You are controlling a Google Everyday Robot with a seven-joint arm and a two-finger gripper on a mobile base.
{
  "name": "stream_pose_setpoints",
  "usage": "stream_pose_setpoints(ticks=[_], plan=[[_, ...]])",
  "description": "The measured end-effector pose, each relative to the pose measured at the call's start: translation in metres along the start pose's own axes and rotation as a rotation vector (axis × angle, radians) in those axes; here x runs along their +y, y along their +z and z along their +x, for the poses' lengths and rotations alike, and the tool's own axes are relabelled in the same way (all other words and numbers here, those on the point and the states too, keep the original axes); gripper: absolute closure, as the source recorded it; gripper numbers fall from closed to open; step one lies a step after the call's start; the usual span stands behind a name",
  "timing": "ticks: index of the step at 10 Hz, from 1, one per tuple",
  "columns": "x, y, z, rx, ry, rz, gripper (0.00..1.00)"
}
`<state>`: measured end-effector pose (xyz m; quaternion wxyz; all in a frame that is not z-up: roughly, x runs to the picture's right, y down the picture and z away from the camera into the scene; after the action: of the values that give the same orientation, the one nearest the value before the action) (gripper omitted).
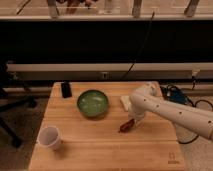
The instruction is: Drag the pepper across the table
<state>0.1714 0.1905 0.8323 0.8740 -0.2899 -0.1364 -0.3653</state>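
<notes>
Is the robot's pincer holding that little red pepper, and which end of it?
Cannot tell. The pincer sits at the pepper's upper right end on the table, but its grip is hidden.

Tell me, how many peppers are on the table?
1. The pepper lies on the table right of the green bowl, at the gripper. The arm could hide another.
</notes>
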Motion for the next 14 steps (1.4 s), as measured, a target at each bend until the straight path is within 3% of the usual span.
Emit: stream_pose_setpoints(ticks=[14], plan=[[0.006, -0.003, 0.013, 0.016, -0.085, -0.011, 1.00]])
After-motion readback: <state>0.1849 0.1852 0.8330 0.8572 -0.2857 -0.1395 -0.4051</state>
